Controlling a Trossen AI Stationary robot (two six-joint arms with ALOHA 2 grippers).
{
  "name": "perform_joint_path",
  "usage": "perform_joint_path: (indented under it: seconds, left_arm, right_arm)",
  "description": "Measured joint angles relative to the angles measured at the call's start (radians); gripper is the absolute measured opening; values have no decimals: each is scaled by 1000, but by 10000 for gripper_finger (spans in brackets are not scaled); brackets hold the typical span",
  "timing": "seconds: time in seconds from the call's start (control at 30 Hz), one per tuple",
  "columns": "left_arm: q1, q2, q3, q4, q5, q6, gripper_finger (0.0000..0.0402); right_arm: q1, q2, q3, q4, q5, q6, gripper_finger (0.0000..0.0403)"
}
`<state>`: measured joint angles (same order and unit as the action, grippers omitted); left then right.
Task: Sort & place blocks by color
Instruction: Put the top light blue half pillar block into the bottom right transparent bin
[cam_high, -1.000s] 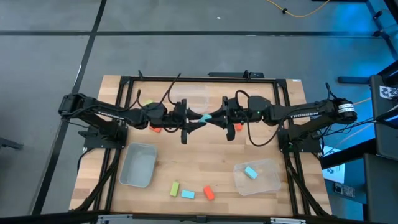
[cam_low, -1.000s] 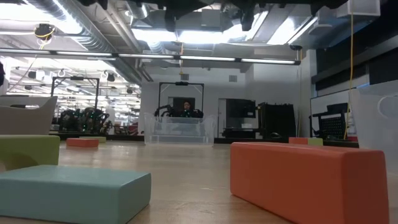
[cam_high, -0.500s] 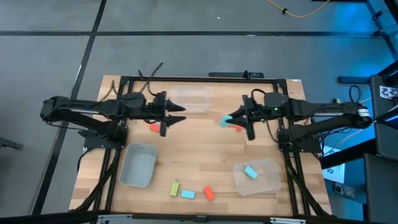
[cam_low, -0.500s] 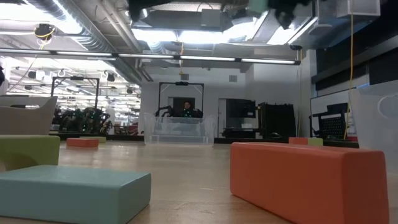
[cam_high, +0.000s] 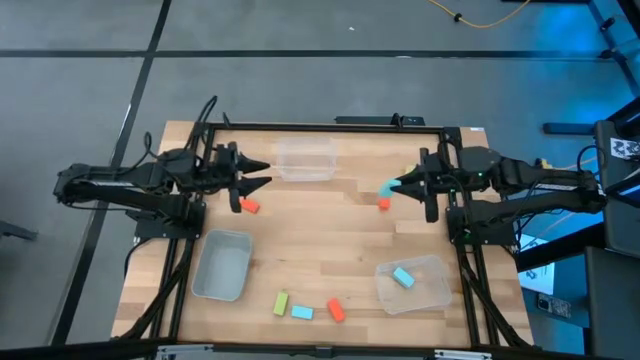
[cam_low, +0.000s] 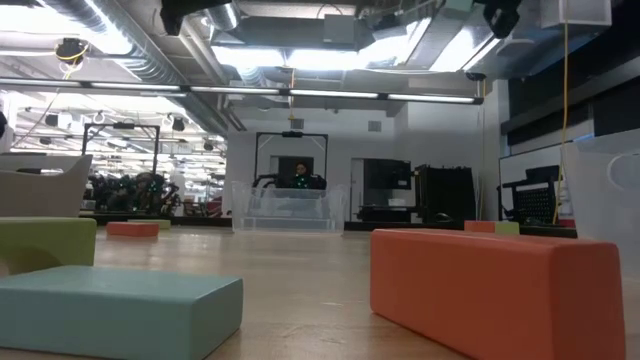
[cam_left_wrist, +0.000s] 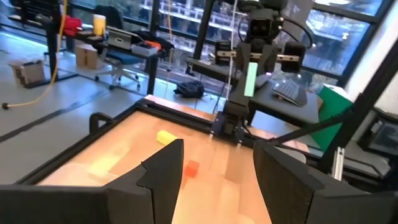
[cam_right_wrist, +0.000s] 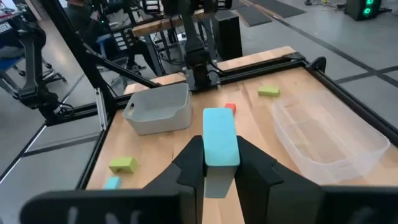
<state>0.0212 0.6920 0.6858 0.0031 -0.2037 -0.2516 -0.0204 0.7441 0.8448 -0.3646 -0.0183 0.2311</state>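
While three blocks lie in a row at the bench's (cam_high: 330, 240) near edge, a yellow-green block (cam_high: 281, 302), a cyan block (cam_high: 301, 312) and an orange-red block (cam_high: 336, 310), another cyan one (cam_high: 403, 277) sits in the clear bin (cam_high: 435, 291) on the right. Farther back, the right gripper (cam_high: 392, 186) has its jaws clamped on a held cyan block (cam_right_wrist: 220, 137) above the bench, and the left gripper (cam_high: 262, 172) hovers, jaws apart and empty, near an orange-red one (cam_high: 249, 206).

Grey floor (cam_high: 300, 40), bright ceiling lights (cam_low: 300, 55), black cabinets (cam_low: 440, 195)
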Motion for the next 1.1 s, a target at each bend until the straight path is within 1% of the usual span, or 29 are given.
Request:
perform_joint_path:
  seconds: [0.2, 0.27, 0.4, 0.47, 0.53, 0.7, 0.9, 1.1]
  left_arm:
    - [0, 0, 0, -2, -46, 0, 187]
    - [0, 6, 0, -6, -49, 0, 187]
    - [0, 8, 0, -7, -48, 0, 187]
    - [0, 9, 0, -7, -48, 0, 187]
    - [0, 8, 0, -7, -48, 0, 187]
    - [0, 8, 0, -7, -49, 0, 187]
    - [0, 8, 0, -10, -49, 0, 187]
    - [0, 8, 0, -10, -49, 0, 187]
  right_arm:
    - [0, -1, 0, 0, -1, 1, 62]
    - [0, -1, 0, 0, -21, 23, 62]
    - [6, 13, 2, -1, -137, 116, 62]
    - [28, 32, 10, 0, -206, 170, 62]
    - [66, 54, 24, -4, -243, 216, 62]
    - [180, 115, 79, -57, -247, 317, 62]
    - [305, 175, 171, -218, -241, 439, 62]
    - [401, 233, 182, -254, -219, 559, 62]
